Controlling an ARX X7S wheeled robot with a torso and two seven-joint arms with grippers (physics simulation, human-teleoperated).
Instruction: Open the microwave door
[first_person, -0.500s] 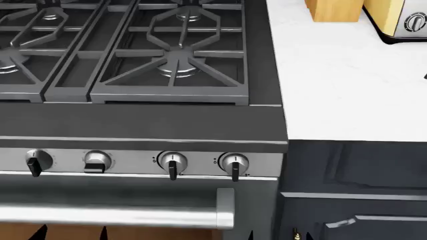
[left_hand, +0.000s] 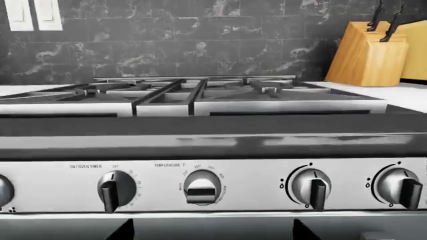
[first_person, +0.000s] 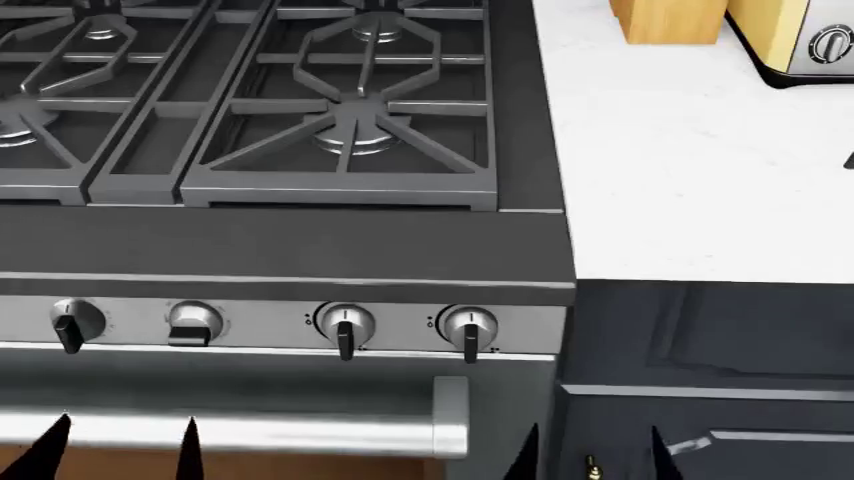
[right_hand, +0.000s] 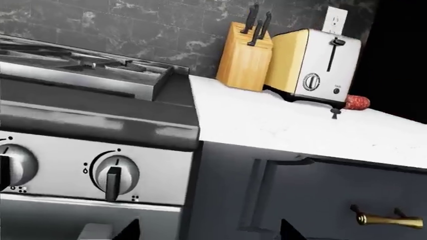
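Microwave not in any view; direction from either pincer unknowable. Left pincer (first_person: 123, 445) and right pincer (first_person: 594, 450) spread wide, empty, low before stove (first_person: 334, 250).

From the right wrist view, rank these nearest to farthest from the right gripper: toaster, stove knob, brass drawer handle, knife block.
1. Stove knob, just above the right gripper, on the range's front panel.
2. Brass drawer handle, off to the side on the dark cabinet; close to the knob's distance, so the order of 1 and 2 is uncertain.
3. Knife block, back on the white counter.
4. Toaster, beside the block; too close to call.
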